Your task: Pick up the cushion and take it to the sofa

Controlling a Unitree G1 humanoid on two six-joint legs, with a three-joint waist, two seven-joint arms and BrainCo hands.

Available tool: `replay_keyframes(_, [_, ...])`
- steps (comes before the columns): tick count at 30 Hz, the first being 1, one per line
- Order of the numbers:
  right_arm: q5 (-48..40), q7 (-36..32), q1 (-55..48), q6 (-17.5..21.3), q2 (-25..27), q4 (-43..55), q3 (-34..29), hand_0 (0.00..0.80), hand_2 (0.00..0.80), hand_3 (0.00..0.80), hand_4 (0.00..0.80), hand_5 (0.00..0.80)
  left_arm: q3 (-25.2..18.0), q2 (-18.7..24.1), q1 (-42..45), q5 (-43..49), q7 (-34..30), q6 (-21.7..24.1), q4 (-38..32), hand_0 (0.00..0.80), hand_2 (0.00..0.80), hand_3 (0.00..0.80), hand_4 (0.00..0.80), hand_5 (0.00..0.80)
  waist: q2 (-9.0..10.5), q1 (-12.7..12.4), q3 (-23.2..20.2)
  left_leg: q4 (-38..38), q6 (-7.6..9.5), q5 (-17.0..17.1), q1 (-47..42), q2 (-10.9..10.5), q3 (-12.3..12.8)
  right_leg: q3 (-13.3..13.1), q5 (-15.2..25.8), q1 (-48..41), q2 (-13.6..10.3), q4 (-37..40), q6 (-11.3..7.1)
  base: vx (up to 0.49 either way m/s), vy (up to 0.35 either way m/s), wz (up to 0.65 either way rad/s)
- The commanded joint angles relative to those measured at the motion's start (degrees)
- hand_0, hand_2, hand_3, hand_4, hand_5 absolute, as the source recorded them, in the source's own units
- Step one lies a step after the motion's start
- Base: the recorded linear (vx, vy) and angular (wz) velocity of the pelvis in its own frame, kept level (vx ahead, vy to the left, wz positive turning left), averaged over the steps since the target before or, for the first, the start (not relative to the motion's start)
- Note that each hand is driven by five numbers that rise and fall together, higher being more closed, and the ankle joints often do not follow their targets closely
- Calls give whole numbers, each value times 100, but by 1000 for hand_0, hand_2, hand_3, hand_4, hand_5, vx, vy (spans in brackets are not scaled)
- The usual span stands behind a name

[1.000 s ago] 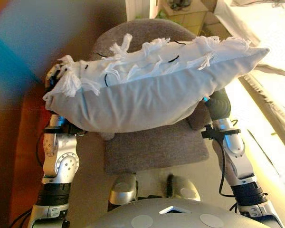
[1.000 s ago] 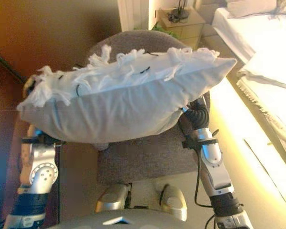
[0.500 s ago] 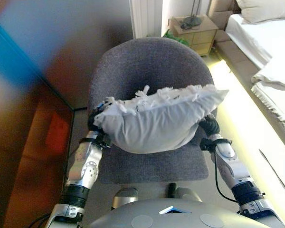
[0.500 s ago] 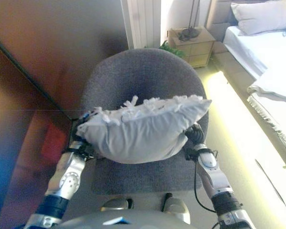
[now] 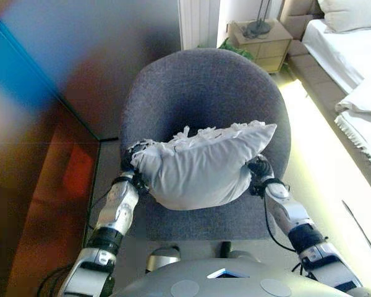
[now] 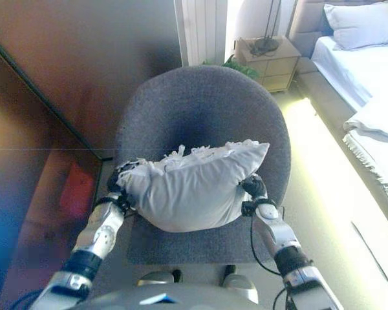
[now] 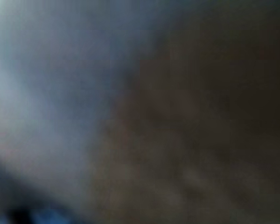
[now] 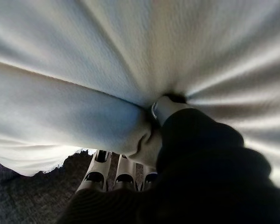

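Observation:
A white cushion (image 5: 198, 167) with a fringed top edge hangs between my two hands, just above the seat of a grey upholstered armchair (image 5: 204, 86). My right hand (image 5: 258, 168) grips its right end; in the right wrist view the thumb (image 8: 163, 109) digs into the cushion (image 8: 107, 60) with the fingers (image 8: 116, 172) underneath. At the cushion's other end is my left hand (image 5: 130, 174), mostly hidden behind the cloth. The left wrist view shows only a dark blur.
A dark wall panel (image 5: 49, 93) stands along the left. Behind the armchair are a white radiator (image 5: 201, 21), a small green plant (image 5: 232, 44) and a wooden nightstand (image 5: 260, 43). A bed (image 5: 352, 55) with white bedding runs down the right side.
The cushion has gone down from close under the camera to just above the armchair seat, both arms lowering and reaching forward with it. The view has shifted as well.

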State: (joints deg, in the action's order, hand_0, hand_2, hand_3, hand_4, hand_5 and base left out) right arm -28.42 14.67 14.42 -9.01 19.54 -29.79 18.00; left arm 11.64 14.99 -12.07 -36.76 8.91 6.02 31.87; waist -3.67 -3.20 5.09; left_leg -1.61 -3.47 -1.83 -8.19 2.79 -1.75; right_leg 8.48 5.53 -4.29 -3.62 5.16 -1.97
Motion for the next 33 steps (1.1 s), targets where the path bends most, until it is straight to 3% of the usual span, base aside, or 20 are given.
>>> replay_keyframes(1, [-805, 5, 1778, 102, -436, -222, 356, 800, 800, 800, 800, 800, 630, -308, -1511, 109, 159, 473, 680, 800, 800, 800, 800, 800, 173, 158, -34, 1, -37, 445, 474, -222, 214, -100, -38, -37, -320, -52, -270, -13, 85, 3])
replay_keyframes(9, [-1849, -161, 3891, -137, -520, -2651, 396, 800, 800, 800, 800, 800, 931, -186, -3584, -244, 610, 164, 2679, 800, 800, 800, 800, 800, 72, 260, 381, 60, -121, 445, 910, -231, 68, -253, -63, 385, -302, -86, -288, -121, 17, 0])
replay_keyframes(15, [-2000, -358, 4799, -111, -204, -3461, 466, 800, 800, 800, 800, 800, 1041, 41, -4676, -580, 730, -163, 3521, 800, 800, 800, 800, 800, 70, 370, 967, 34, -158, 553, 1268, -165, 30, -323, -31, 735, -251, -103, -286, -195, -4, 1])
replay_keyframes(16, [-1999, -321, 4862, -104, -179, -3506, 459, 800, 800, 800, 800, 800, 1041, 54, -4738, -573, 788, -212, 3607, 709, 709, 709, 709, 709, 73, 377, 1008, 35, -163, 559, 1287, -161, 27, -331, -28, 755, -246, -106, -285, -67, 17, 2])
replay_keyframes(17, [-1981, -309, 5004, -33, -133, -3591, 464, 800, 800, 800, 800, 800, 1035, 78, -4856, -600, 815, -262, 3774, 439, 439, 439, 439, 439, 74, 391, 1076, 24, -174, 577, 1325, -148, 28, -345, -20, 800, -241, -108, -286, -74, 31, 0])
replay_keyframes(18, [-1908, -280, 5111, 41, -107, -3636, 454, 800, 800, 800, 800, 800, 1016, 111, -4965, -673, 852, -430, 3911, 0, 0, 0, 0, 0, 75, 411, 1138, 4, -177, 597, 1360, -135, 39, -366, -12, 844, -235, -110, -290, -76, 34, -1])
replay_keyframes(23, [-1738, -103, 5329, -31, 92, -3927, 446, 800, 800, 800, 800, 800, 1060, 298, -5245, -809, 854, -708, 4371, 0, 0, 0, 0, 0, 80, 449, 1286, -72, -193, 665, 1429, -95, 95, -405, 26, 952, -260, -120, -333, -14, 13, 0])
replay_keyframes(24, [-1714, -30, 5359, -69, 158, -4025, 461, 0, 0, 0, 0, 0, 1076, 326, -5255, -916, 887, -774, 4411, 0, 0, 0, 0, 0, 78, 446, 1311, -71, -196, 665, 1439, -94, 102, -398, 29, 967, -272, -124, -340, 0, 0, 0])
replay_keyframes(29, [-1855, 61, 5471, -91, 679, -4359, 421, 0, 0, 0, 0, 0, 1042, 684, -5053, -1016, 655, -1022, 4476, 0, 0, 0, 0, 0, 59, 393, 1428, -47, -225, 654, 1498, -93, 142, -308, 5, 1065, -341, -193, -374, -19, 16, 1])
replay_keyframes(33, [-2131, -44, 5389, 160, 1312, -4359, 230, 0, 0, 0, 0, 0, 809, 1217, -4554, -1152, 824, -808, 4329, 0, 0, 0, 0, 0, 26, 345, 1511, -42, -238, 648, 1551, -110, 188, -241, -22, 1185, -400, -283, -392, -32, 54, 3])
